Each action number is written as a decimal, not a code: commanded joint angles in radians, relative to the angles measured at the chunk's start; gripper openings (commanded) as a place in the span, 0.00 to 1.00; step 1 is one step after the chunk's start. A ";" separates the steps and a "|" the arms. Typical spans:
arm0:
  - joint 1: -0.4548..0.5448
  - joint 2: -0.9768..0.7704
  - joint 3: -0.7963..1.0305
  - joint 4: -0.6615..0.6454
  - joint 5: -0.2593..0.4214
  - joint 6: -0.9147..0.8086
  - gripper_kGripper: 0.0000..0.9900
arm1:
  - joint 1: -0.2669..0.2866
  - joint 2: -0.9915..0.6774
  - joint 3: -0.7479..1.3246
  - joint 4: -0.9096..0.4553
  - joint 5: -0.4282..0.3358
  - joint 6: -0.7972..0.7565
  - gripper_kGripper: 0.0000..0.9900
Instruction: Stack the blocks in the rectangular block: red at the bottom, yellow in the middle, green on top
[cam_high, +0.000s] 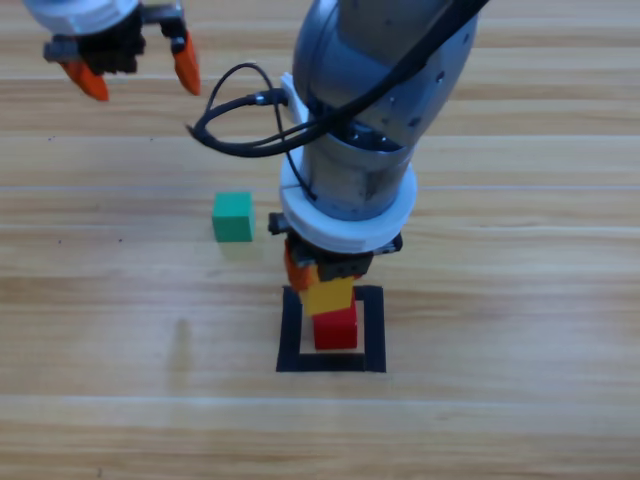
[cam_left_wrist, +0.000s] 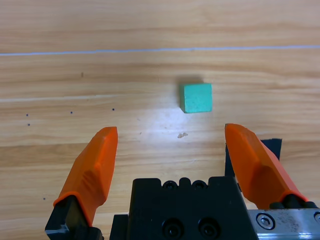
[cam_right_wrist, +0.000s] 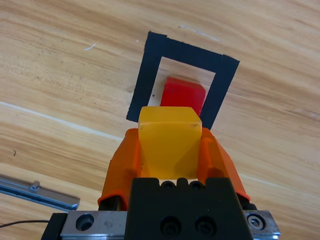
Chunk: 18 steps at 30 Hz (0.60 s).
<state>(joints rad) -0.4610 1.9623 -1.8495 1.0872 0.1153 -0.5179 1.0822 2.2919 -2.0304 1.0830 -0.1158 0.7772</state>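
From above, you can see the right gripper (cam_high: 322, 278) hanging over the rectangular block (cam_high: 290, 330), its jaws clamped on the yellow cube (cam_high: 328, 295). The red cube (cam_high: 336, 328) sits inside the tape outline, just below and in front of the held yellow one, so the bottom layer is in place. The green cube (cam_high: 233, 216) lies on bare wood to the left of that pincer, outside the outline and untouched. Your left gripper (cam_high: 130, 62) waits high at the top left, well apart from everything, jaws spread wide and empty.

In the left wrist view, the left gripper (cam_left_wrist: 170, 150) shows both orange jaws wide apart with nothing between them; the green cube (cam_left_wrist: 196, 97) rests ahead of the jaws, slightly toward the right one, not touching either.

In the right wrist view, the right gripper (cam_right_wrist: 169, 150) grips the yellow cube (cam_right_wrist: 169, 142) snugly between its jaws. Beyond it, the red cube (cam_right_wrist: 182, 94) stands within the rectangular block (cam_right_wrist: 150, 80), close ahead of the yellow but seemingly not yet touched.

By my reckoning you are about a third done: yellow must settle on red, then green goes on top.
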 joint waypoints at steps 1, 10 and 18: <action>0.027 0.064 0.023 -0.001 -0.040 0.058 0.93 | 0.030 0.089 -0.016 0.014 -0.015 0.039 0.22; 0.008 0.161 -0.011 0.008 -0.023 0.101 0.93 | 0.030 0.115 -0.024 0.014 -0.039 0.079 0.22; -0.033 0.250 -0.094 0.062 0.010 0.107 0.93 | 0.028 0.106 -0.024 0.018 -0.071 0.116 0.22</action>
<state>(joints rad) -0.4627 2.1281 -1.8950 1.1199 0.1100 -0.4177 1.0911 2.3534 -2.0528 1.0862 -0.1618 0.8726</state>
